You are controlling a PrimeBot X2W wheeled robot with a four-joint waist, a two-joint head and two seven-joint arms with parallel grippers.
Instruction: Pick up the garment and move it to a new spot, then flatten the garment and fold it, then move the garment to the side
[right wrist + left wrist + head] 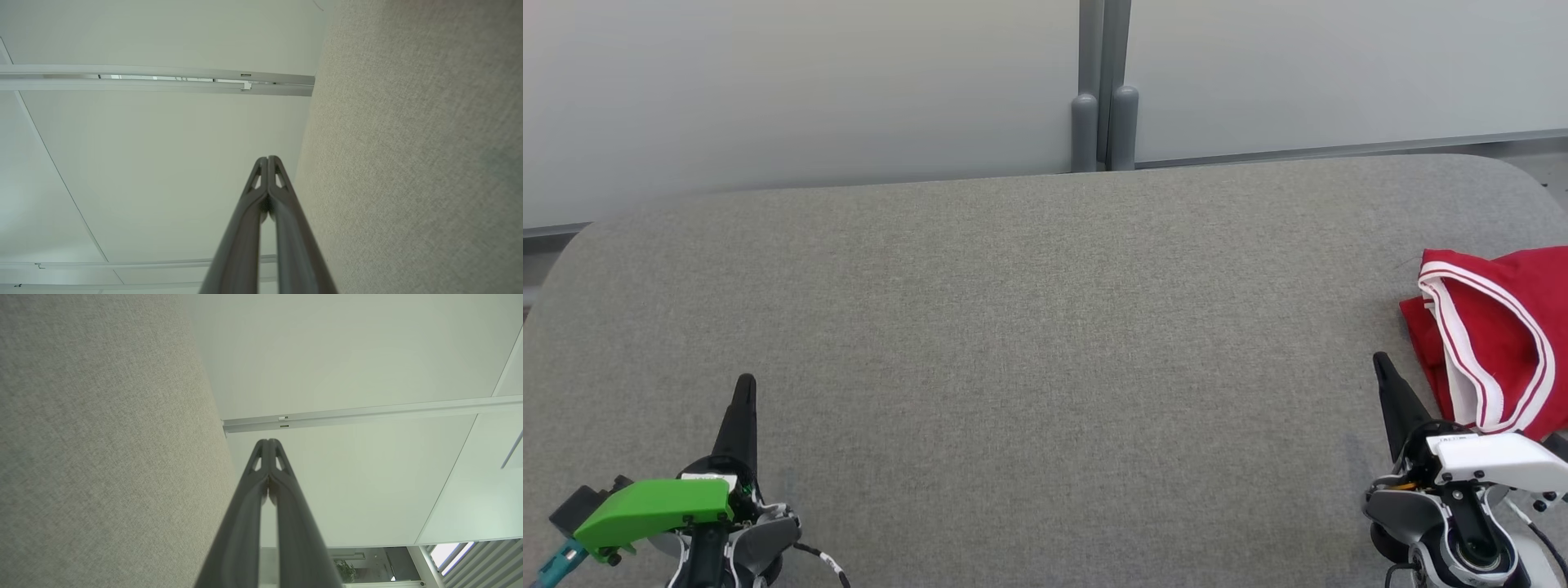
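- The right claw hovers over the near right of the desk, its two dark fingers pressed together with nothing between them. The right wrist view confirms the tips meet.
- The left claw sits at the near left, likewise closed and empty, well apart from the cloth.
- The garment, red with white striped edging, lies at the desk's right edge, just beside the right claw's fingers. It is folded in fairly smooth layers, and part of it runs past the picture's edge.
- This fits two stages: a cloth waiting to be lifted to a fresh spot, or a piece already folded and pushed aside. The visible part looks folded rather than rumpled, but the hidden part leaves this open.
- Whichever holds, the robot would likely judge better with the whole garment in the head view.
- Any handling would probably fall to the right claw, as the nearer one. Its fingers would have to part first, and thin layered cloth may slip or come up only in part.
- The broad grey middle of the desk lies bare between the claws; pale wall panels stand behind its far edge.
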